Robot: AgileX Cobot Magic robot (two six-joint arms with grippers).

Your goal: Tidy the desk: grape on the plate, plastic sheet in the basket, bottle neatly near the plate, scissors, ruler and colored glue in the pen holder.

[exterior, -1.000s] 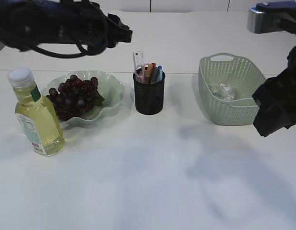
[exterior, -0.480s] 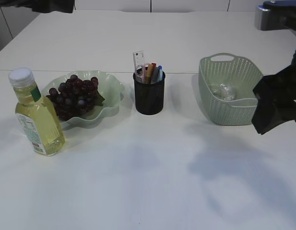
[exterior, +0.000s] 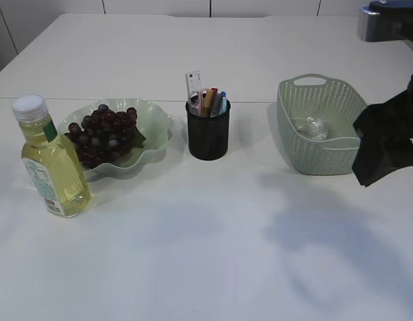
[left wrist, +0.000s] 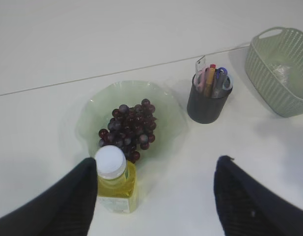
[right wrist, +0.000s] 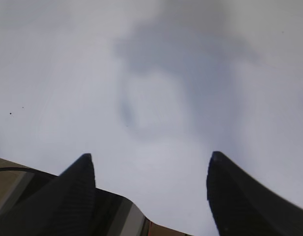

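all items look placed: grape [exterior: 102, 137] on the plate [exterior: 156, 120], bottle [exterior: 51, 160] just beside it, pen holder [exterior: 207, 130] filled. left tool [left wrist: 156, 196] and right tool [right wrist: 151, 194] both released, empty. next: retract, verify.

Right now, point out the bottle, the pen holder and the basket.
bottle [exterior: 53, 175], exterior view, on its yellow body.
pen holder [exterior: 207, 136], exterior view, on its black mesh wall.
basket [exterior: 324, 158], exterior view, on its front wall.

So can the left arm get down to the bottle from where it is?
Probably yes. The left fingers stand wide apart above the bottle, and nothing lies between them and its cap; the plate sits just behind.
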